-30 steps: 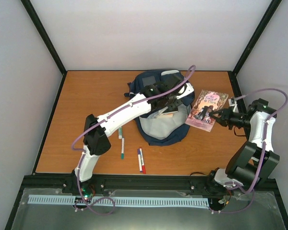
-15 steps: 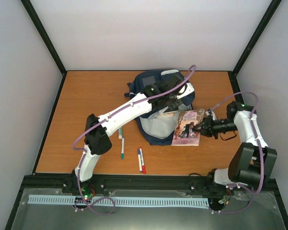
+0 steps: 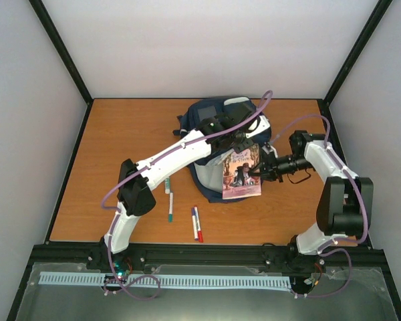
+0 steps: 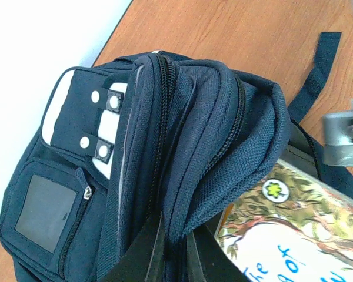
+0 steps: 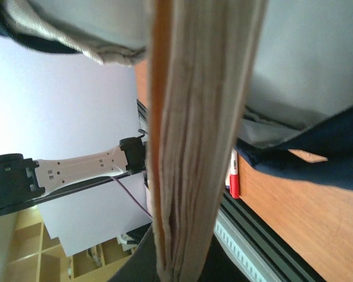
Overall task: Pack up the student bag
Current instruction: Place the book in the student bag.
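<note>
One student bag (image 3: 210, 112) sits mid-table toward the far edge, its flap (image 4: 223, 141) pinched in my left gripper (image 3: 239, 142), grey lining (image 3: 210, 178) bared. My right gripper (image 3: 259, 171) clamps a book (image 3: 241, 176), its corner under that flap (how deep, I cannot tell); pens (image 3: 196, 224) lie nearby.

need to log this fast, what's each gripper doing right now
left gripper: closed, pinching the student bag at the edge of its opening
right gripper: closed, holding the book by its edge at the bag's opening
</note>
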Action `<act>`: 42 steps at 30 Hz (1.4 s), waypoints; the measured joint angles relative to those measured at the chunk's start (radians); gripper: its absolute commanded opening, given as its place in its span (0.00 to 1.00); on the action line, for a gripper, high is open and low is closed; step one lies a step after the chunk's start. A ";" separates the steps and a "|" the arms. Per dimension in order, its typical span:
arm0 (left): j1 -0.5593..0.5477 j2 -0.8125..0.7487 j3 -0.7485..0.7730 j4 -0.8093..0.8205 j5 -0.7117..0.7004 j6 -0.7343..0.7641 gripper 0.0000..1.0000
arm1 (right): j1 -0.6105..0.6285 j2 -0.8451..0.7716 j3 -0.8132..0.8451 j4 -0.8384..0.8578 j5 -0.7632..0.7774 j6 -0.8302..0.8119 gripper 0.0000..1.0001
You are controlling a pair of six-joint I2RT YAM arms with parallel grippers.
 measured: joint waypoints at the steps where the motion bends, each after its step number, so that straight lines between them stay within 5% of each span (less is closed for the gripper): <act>1: 0.000 0.000 0.000 0.000 0.000 0.000 0.01 | 0.006 0.025 0.012 0.003 -0.010 -0.006 0.03; 31: 0.015 -0.013 0.066 -0.058 0.019 -0.037 0.01 | 0.040 0.391 0.108 0.180 -0.086 -0.051 0.03; 42: 0.021 -0.014 0.058 -0.050 0.054 -0.052 0.01 | 0.047 0.542 0.307 0.228 -0.086 -0.002 0.08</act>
